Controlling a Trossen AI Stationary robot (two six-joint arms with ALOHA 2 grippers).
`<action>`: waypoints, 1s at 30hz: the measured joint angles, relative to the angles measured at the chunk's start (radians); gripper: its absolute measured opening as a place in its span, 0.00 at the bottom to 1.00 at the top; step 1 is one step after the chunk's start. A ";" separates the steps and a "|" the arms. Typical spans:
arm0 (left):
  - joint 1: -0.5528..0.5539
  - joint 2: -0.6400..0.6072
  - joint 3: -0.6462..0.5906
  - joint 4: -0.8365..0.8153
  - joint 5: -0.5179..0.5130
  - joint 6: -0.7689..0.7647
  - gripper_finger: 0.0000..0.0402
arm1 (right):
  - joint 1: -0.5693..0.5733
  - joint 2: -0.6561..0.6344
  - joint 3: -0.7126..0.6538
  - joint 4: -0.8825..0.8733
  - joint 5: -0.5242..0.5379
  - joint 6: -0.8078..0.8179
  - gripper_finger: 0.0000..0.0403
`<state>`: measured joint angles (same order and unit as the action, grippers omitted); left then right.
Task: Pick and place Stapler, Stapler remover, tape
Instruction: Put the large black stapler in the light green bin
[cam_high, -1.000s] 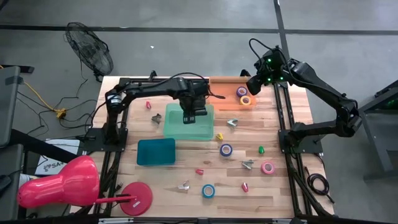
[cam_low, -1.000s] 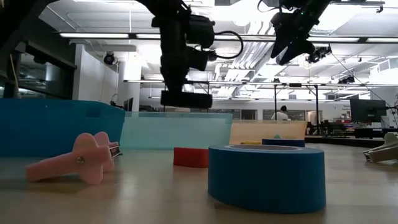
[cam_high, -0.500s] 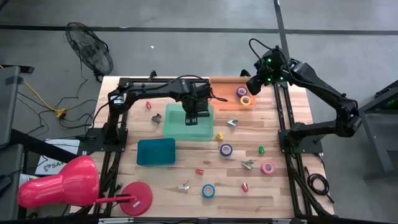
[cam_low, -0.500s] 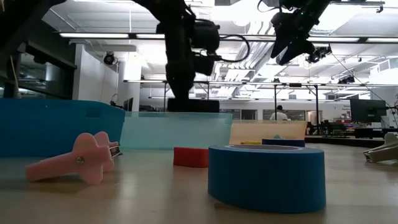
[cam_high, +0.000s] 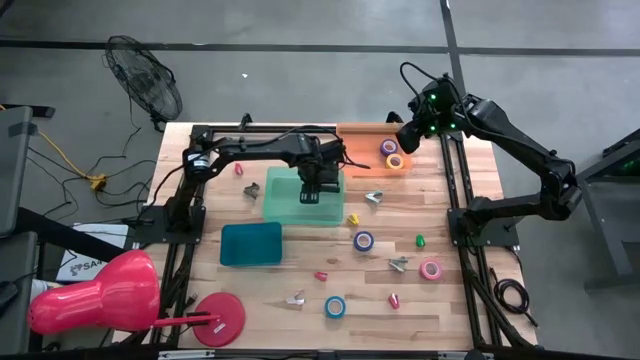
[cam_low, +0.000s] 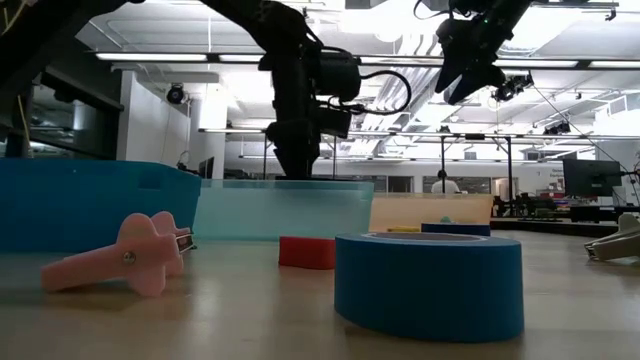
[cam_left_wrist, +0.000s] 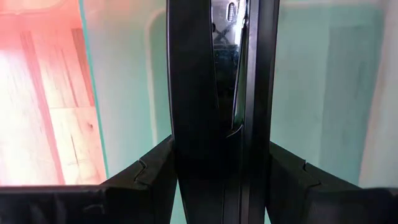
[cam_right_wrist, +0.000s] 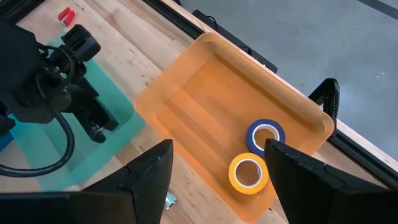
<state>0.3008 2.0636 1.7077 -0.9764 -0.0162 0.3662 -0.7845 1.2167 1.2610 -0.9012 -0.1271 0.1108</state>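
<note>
Left claw (cam_high: 312, 190) is positioned low over the translucent green plastic tray (cam_high: 283, 206), at its side nearest the orange tray. It is clenched on a long black stapler with a metal strip (cam_left_wrist: 199, 93). In the left wrist view the stapler is seen running lengthwise between the two fingers (cam_left_wrist: 146, 180), with the green tray floor directly behind it. Whether the stapler touches the tray floor cannot be told.

Right claw (cam_high: 405, 135) is held high over the far right corner of the wooden counter (cam_high: 470, 190), above the shallow orange plastic tray (cam_high: 360, 160). It is released, with fingers apart and nothing between them (cam_right_wrist: 219, 149).

Tape:
- Two rolls are seen inside the orange tray, side by side: a blue ring-shaped roll (cam_high: 388, 147) and a yellow ring-shaped roll (cam_high: 395, 161).
- Three rolls are left on the bare counter, well apart: a purple-blue roll (cam_high: 363, 240) near the centre, a pink roll (cam_high: 431, 269) towards the right edge, and a light blue roll (cam_high: 335, 307) near the front.

Stapler removers: small grey metal pieces are seen scattered on the counter, one (cam_high: 373, 198) between the green tray and the orange tray, one (cam_high: 399, 264) beside the pink roll, one (cam_high: 296, 298) near the front, and one (cam_high: 251, 189) just left of the green tray.

A flat teal rectangular container (cam_high: 250, 244) is placed in front of the green tray.
</note>
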 joint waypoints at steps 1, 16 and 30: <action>0.000 0.000 0.000 0.001 0.000 0.006 0.43 | 0.000 0.000 0.000 0.000 0.000 0.000 0.61; 0.001 0.063 0.000 0.025 -0.041 -0.005 0.43 | 0.000 0.000 0.000 0.000 -0.004 0.004 0.61; 0.000 0.063 0.000 0.031 -0.051 -0.009 0.71 | 0.000 0.000 0.000 -0.009 -0.004 0.011 0.61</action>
<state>0.3012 2.1269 1.7077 -0.9455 -0.0672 0.3576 -0.7845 1.2167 1.2610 -0.9100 -0.1310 0.1223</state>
